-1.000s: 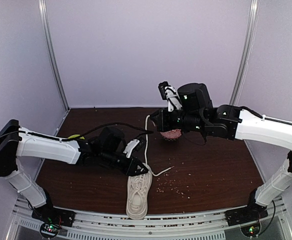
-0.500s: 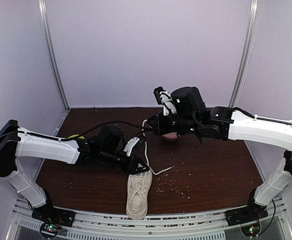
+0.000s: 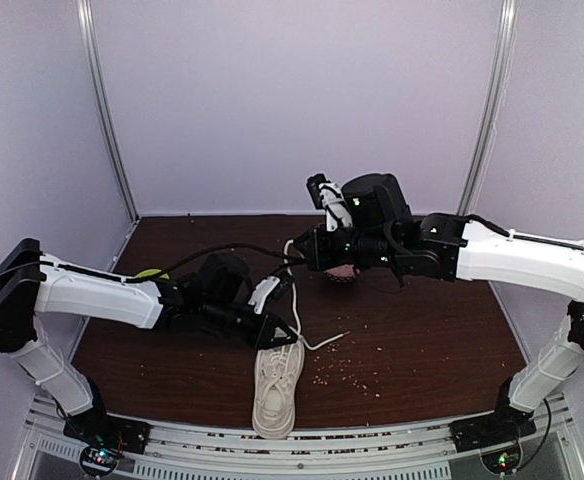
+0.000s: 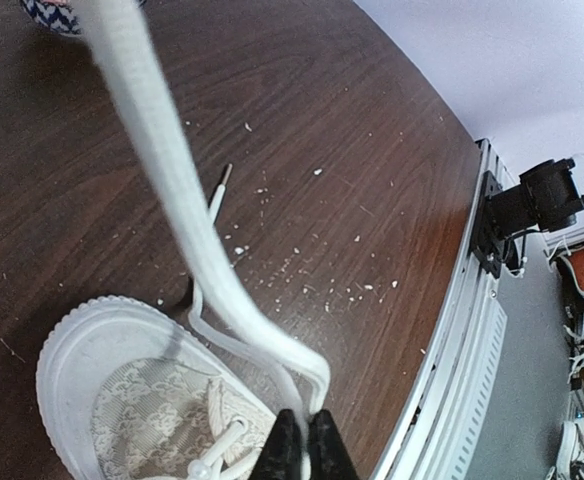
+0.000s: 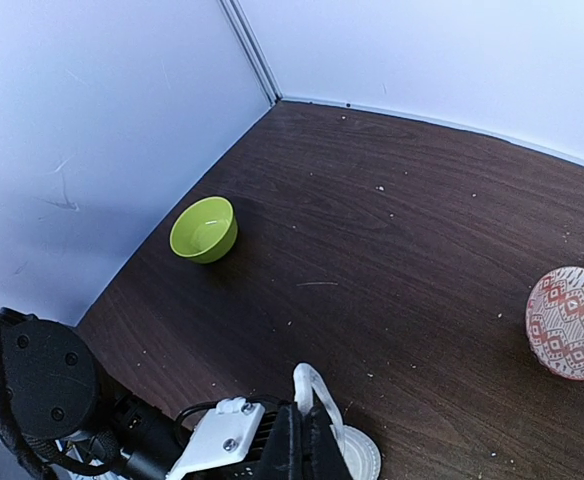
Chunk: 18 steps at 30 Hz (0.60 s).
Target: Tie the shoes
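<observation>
The left arm reached in from the left edge across a dark brown wooden table. A small lime-green bowl sat behind that arm, near the back left corner and well apart from everything else.

The left gripper hung low over the front middle of the table, just above the toe end of the shoe. Its wrist view showed the fingers clenched together, pinching a fold of the flat white lace.

The cream canvas sneaker, with its thick pale sole, lay at the front centre of the table, one end toward the near edge. From the pinched fold, the white lace rose taut toward the back. A loose lace end trailed to the right across the wood among scattered pale crumbs.

Higher up and farther back, the right gripper was clamped shut on the upper part of the same lace. The right arm stretched in from the right side. A round bowl with a red-and-white pattern stood just behind it.
</observation>
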### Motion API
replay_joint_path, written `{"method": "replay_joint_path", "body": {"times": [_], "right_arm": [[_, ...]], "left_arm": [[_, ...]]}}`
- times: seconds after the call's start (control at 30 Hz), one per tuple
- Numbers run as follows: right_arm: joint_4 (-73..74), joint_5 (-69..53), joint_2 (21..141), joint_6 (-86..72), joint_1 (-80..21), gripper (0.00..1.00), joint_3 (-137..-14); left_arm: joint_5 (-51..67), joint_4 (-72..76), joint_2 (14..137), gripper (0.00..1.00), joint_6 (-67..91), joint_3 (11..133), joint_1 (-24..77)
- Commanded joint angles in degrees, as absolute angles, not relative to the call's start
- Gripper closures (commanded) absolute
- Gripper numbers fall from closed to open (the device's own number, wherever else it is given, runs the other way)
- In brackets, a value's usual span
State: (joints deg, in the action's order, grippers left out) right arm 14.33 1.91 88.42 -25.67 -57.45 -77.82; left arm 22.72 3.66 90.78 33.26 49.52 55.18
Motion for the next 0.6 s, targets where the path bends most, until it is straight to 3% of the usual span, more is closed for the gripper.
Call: {"method": "replay_joint_path", "body": {"times": [0.0,0.3,0.57], "right_arm": [[13.7,1.6,88.7,-25.5,-57.2,1.0,-79.5],[12.3,0.8,91.5,-25.9,-57.1,1.0,-79.7],[9.6,-4.5,101.9,-27.0,-57.1,0.99,-84.1]], "left_arm": [[22.3,7.6,91.5,0.97,33.8,50.7,55.3],[21.5,10.9,87.7,1.0,34.4,46.6,55.3],[20.5,18.5,83.9,1.0,39.3,39.2,55.3]]}}
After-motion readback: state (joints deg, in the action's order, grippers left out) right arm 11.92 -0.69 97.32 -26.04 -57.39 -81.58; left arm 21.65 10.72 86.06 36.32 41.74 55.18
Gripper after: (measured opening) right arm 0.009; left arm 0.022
